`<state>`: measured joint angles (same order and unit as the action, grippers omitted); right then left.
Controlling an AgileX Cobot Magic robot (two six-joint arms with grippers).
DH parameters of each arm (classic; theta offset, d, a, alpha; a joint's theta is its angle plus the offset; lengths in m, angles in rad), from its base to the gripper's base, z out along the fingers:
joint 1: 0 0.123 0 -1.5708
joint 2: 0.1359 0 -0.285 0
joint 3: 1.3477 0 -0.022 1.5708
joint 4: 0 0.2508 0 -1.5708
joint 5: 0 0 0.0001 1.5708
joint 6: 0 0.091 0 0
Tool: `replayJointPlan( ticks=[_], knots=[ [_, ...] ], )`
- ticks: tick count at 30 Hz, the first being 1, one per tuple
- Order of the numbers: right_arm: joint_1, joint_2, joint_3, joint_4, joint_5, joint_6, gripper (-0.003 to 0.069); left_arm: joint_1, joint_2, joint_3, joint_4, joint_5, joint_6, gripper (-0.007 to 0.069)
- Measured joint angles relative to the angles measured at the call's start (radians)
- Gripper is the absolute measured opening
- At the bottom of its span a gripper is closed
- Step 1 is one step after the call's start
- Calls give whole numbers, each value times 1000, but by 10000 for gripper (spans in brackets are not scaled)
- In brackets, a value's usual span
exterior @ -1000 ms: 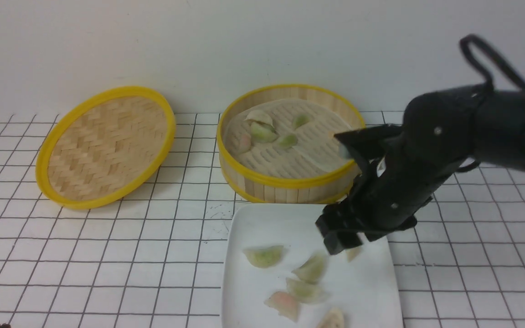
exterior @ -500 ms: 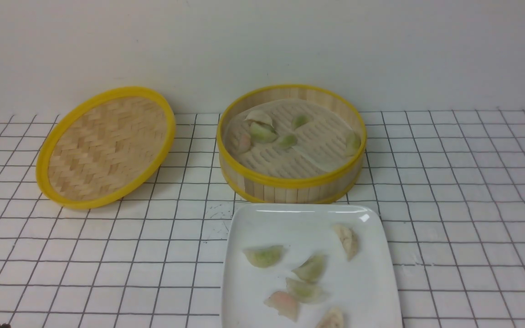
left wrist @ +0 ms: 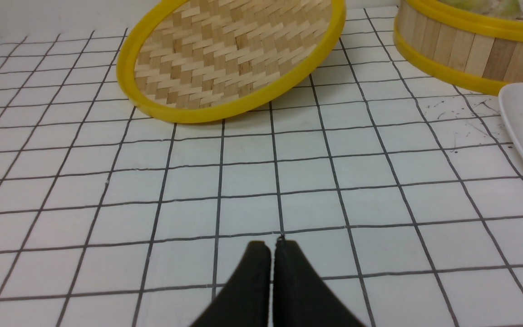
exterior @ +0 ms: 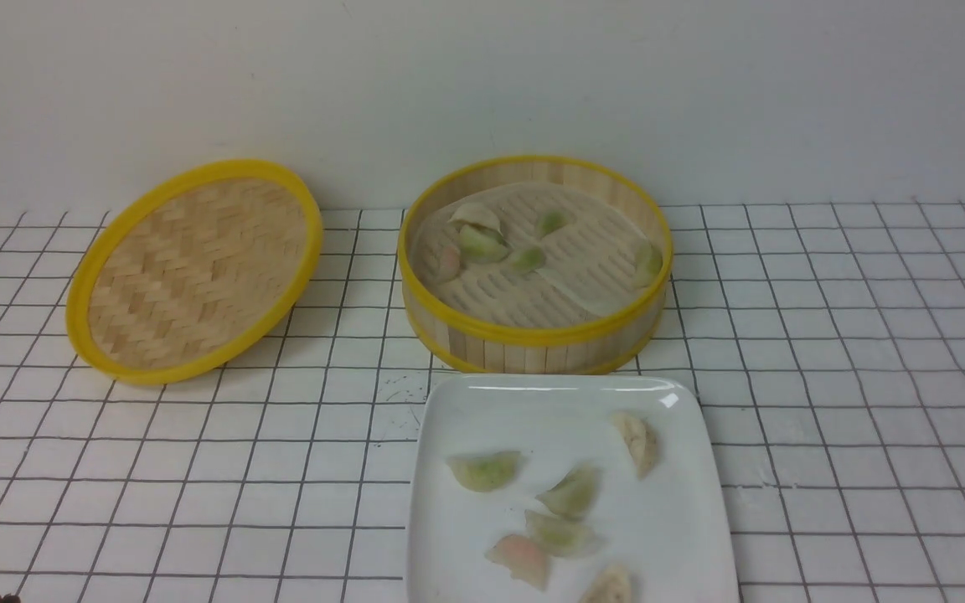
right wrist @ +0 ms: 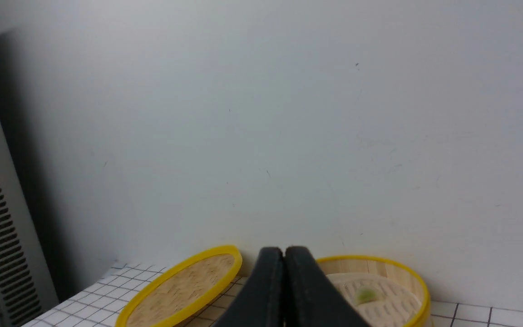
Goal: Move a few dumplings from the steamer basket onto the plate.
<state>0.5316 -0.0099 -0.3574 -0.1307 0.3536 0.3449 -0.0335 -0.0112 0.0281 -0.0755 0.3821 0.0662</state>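
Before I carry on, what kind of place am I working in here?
Probably a robot test bench mocked up as a food station: a white tabletop with a black grid, a plain wall behind, and a bamboo steamer beside a plate of dumplings.

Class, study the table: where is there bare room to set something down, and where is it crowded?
Bare grid lies right of the plate and basket. Another patch lies left of the plate, in front of the woven lid. Crowding: plate and basket nearly meet, and dumplings cluster around the plate's middle.
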Motion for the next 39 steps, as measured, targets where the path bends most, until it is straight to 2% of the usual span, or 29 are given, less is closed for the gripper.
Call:
replayJointPlan(
  ticks=[10, 19, 23, 26, 27, 30, 33, 36, 39],
  knots=[
    [0, -5, 25, 9, -17, -8, -14, 0, -2, 0, 0, 0, 0, -6],
    [0, -6, 87, 255, -61, -302, -14, 0, -2, 0, 0, 0, 0, -6],
    [-6, -6, 129, 258, -63, -345, -14, 0, -2, 0, 0, 0, 0, -6],
    [-88, -6, 173, 240, -61, -357, -14, 0, -2, 0, 0, 0, 0, -6],
    [-184, -6, 209, 235, -57, -358, -14, 0, -2, 0, 0, 0, 0, -6],
    [-383, -6, 295, 232, -35, -361, -14, 0, -2, 0, 0, 0, 0, -6],
    [-493, -6, 364, 232, -15, -361, -14, 0, -2, 0, 0, 0, 0, -6],
    [-569, -6, 383, 228, 12, -362, -14, 0, -2, 0, 0, 0, 0, -6],
    [-592, -6, 382, 220, 25, -375, -14, 0, -2, 0, 0, 0, 0, -6]
  ],
)
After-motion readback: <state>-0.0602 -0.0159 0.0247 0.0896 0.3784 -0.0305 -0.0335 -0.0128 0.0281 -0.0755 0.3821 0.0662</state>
